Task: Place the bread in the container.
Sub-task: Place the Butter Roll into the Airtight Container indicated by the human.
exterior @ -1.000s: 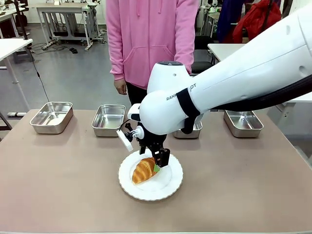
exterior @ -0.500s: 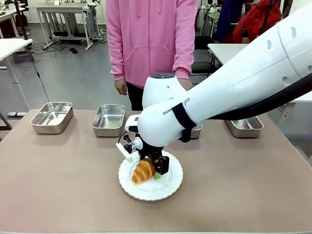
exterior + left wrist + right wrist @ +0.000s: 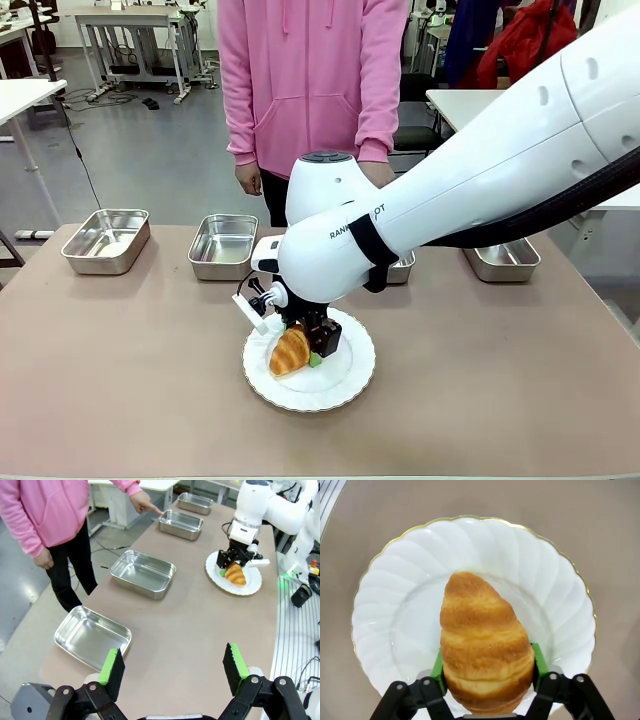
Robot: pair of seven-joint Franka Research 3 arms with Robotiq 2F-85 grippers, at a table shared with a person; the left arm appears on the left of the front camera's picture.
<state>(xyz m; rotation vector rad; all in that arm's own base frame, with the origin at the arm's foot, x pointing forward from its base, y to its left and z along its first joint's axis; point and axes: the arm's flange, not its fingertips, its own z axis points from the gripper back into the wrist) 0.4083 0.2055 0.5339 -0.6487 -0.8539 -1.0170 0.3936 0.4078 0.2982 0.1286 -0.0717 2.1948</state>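
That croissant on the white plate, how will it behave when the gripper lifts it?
Probably soft: the croissant, ridged, sits between the green pads of the right gripper, so a hard squeeze may dent it. Puffy, so likely light. Held near its middle, its tapered tip might pivot over the plate.

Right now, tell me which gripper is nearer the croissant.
Right. The right gripper straddles the croissant on the plate, green pads against its sides. The left gripper hangs open above the table near its end, far from the croissant.
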